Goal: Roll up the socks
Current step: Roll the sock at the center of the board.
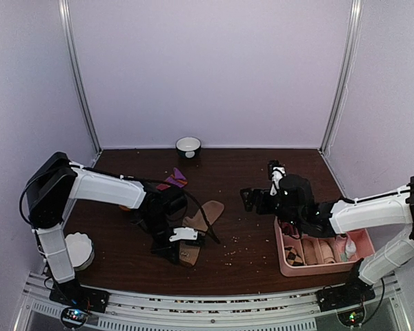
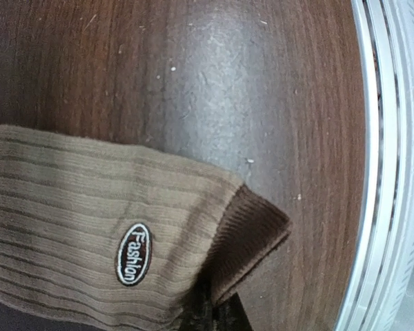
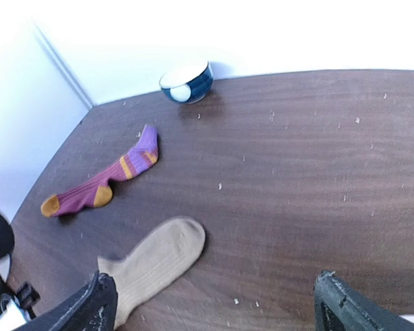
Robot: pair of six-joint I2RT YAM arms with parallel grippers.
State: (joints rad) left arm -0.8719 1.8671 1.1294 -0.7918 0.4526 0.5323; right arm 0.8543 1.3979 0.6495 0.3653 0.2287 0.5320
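The tan sock [image 1: 205,214] lies slanted on the brown table, toe toward the far right. In the left wrist view its ribbed fabric [image 2: 69,207], an oval "Fashion" label and the darker brown cuff [image 2: 252,231] fill the lower left of the frame. My left gripper [image 1: 181,247] is shut on the cuff end of the tan sock [image 2: 217,314]; its fingertips are mostly hidden under the fabric. The dark red sock [image 1: 173,181] with a purple cuff lies flat farther back [image 3: 100,186]. My right gripper [image 1: 250,199] hovers wide open right of the tan sock's toe [image 3: 162,255], holding nothing [image 3: 217,310].
A pink divided tray [image 1: 285,265] with small rolled socks sits at the near right under the right arm. A dark bowl [image 1: 188,145] with a white inside stands at the back wall [image 3: 187,82]. A white round object [image 1: 80,249] sits by the left arm's base. Crumbs dot the table.
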